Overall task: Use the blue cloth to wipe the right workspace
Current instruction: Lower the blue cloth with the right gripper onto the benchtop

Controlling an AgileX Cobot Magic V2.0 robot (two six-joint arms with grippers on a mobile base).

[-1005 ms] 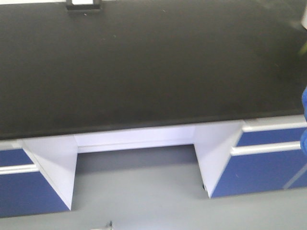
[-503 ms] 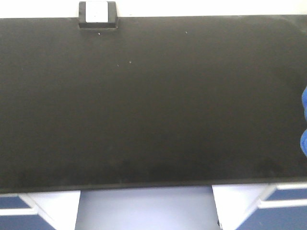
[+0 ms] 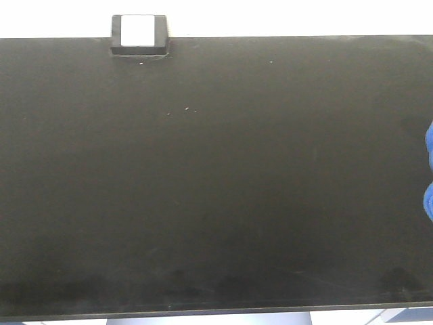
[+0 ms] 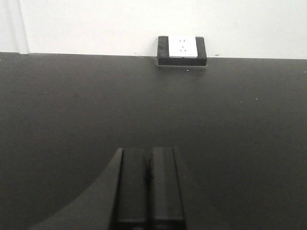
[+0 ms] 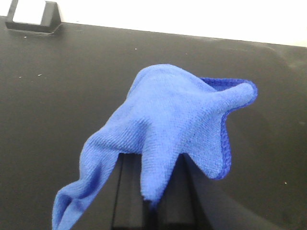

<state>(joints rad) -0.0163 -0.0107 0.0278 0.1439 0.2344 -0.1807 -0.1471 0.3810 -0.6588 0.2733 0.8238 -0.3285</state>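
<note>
Right jaws clenched on blue cloth [image 5: 163,139], which hangs over black desk [image 3: 216,203], apparently not touching yet. Left jaws pressed together, empty. Guessing wiping not started, whole desk left.

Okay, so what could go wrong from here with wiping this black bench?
1. The blue cloth hangs bunched from the right gripper, one tail dangling; it may wipe only a narrow strip or slip free.
2. The socket box stands at the back edge of the left workspace; a far stroke could snag the cloth on it.
3. Some pale specks lie left of centre, far from the cloth; they could be missed.
</note>
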